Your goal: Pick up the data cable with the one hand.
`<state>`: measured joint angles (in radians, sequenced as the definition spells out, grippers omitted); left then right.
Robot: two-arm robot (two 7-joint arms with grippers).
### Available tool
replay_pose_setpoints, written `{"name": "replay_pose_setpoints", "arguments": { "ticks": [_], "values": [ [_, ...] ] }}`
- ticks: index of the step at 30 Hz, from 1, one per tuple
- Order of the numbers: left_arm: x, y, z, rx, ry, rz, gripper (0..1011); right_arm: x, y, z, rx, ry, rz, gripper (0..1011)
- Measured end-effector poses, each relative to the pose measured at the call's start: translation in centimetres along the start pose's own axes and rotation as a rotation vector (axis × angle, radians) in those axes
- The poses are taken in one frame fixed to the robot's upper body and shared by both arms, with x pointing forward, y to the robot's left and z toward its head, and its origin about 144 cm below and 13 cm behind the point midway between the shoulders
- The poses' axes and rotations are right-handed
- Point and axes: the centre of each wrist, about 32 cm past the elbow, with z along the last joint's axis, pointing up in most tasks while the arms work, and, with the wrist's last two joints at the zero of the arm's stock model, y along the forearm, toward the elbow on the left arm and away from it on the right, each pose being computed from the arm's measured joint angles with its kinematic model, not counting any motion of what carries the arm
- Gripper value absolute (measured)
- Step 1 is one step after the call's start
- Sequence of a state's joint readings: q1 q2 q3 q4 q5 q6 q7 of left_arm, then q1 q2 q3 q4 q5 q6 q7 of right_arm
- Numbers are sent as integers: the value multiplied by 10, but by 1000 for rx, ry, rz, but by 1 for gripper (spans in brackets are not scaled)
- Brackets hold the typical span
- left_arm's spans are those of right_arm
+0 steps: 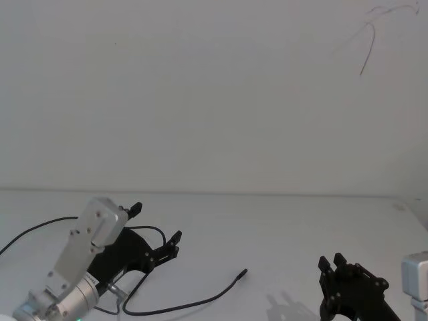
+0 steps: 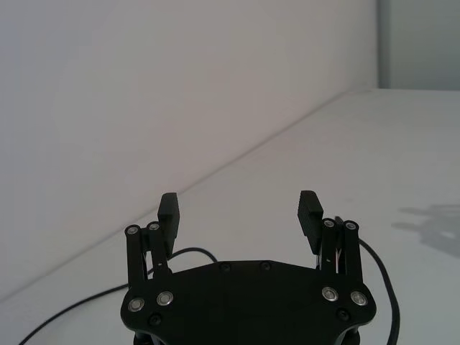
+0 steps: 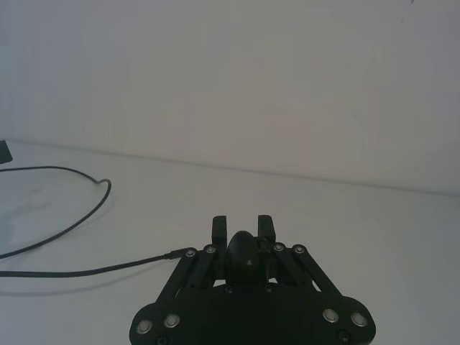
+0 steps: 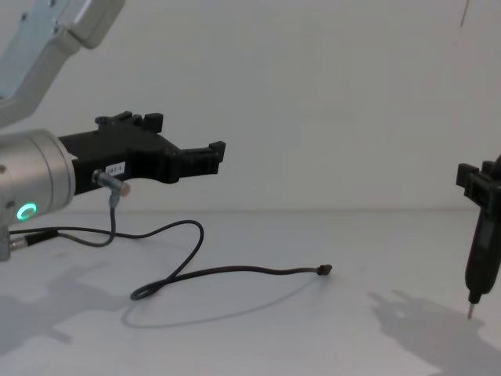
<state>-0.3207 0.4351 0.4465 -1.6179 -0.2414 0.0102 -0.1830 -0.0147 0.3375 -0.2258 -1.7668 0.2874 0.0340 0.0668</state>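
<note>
The data cable (image 1: 180, 306) is a thin black cord lying in curves on the white table. Its small plug (image 1: 242, 272) rests at the free end, toward the middle. My left gripper (image 1: 157, 226), the one hand, hovers open above the cable's looped part with nothing between its fingers. Seen from the chest, the left gripper (image 4: 192, 133) hangs well above the data cable (image 4: 235, 270) and its plug (image 4: 325, 270). The cord (image 2: 187, 253) curves under the open left gripper (image 2: 241, 208). My right gripper (image 1: 330, 261) holds a black tool at the near right, apart from the cable (image 3: 72, 223).
A white table (image 1: 281, 221) meets a plain white wall (image 1: 214, 100) at the back. A black wire with a metal plug (image 4: 111, 188) hangs from the left wrist. Bare tabletop lies between the plug and the right gripper (image 4: 470, 178).
</note>
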Motion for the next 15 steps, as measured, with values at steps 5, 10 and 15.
{"name": "replay_pose_setpoints", "arguments": {
  "ticks": [5, 10, 15],
  "values": [
    [16, -2, 5, 6, -21, -80, 1001, 0, 0, 0, 0, 0, 0, 251],
    [29, -4, 8, 19, -34, -158, 1001, 0, 0, 0, 0, 0, 0, 251],
    [43, -5, 9, 49, -50, -256, 1001, 0, 0, 0, 0, 0, 0, 251]
  ]
}}
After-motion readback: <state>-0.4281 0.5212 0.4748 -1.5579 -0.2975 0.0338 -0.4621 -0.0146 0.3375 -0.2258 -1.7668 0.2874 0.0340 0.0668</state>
